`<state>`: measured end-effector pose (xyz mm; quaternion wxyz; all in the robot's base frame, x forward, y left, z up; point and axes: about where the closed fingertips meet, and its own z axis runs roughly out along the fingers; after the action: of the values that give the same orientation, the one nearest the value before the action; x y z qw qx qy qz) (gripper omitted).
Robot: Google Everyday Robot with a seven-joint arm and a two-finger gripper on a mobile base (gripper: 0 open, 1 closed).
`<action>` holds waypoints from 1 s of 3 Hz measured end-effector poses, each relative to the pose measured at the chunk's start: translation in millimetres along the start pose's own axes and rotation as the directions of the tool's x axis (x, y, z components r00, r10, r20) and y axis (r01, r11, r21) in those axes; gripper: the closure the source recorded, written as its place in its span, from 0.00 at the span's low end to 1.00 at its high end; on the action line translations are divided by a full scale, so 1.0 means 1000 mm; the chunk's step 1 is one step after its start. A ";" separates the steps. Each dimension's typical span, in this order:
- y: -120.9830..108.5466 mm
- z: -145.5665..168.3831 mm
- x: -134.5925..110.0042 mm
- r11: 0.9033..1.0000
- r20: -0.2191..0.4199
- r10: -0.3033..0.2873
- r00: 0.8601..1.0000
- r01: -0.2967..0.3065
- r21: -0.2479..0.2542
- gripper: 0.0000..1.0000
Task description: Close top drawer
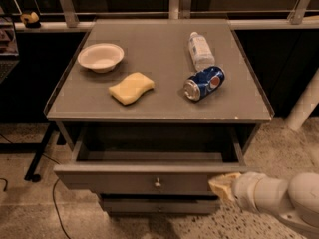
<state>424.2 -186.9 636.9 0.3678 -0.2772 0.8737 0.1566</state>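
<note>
The top drawer (149,181) is a wide grey drawer pulled partly out from under the table top, with a shallow grey interior and a small round metal knob (157,182) on its flat front. My gripper (223,185) comes in from the lower right on a white arm (279,195). Its yellowish tip is against the right end of the drawer front.
On the grey table (159,111) lie a white bowl (100,57), a yellow sponge (131,87), a blue soda can (204,83) on its side and a clear plastic bottle (201,49). A slimmer drawer front (159,205) sits below. Black cables run on the floor at left.
</note>
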 end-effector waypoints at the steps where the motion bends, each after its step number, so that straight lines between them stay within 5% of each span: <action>1: -0.018 0.009 -0.016 0.999 0.015 0.008 1.000 -0.008 0.032 1.00; 3: -0.039 0.019 -0.046 0.997 0.041 0.009 0.999 -0.012 0.081 1.00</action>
<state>484.4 -192.2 654.9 0.3955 -0.2542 0.8732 0.1285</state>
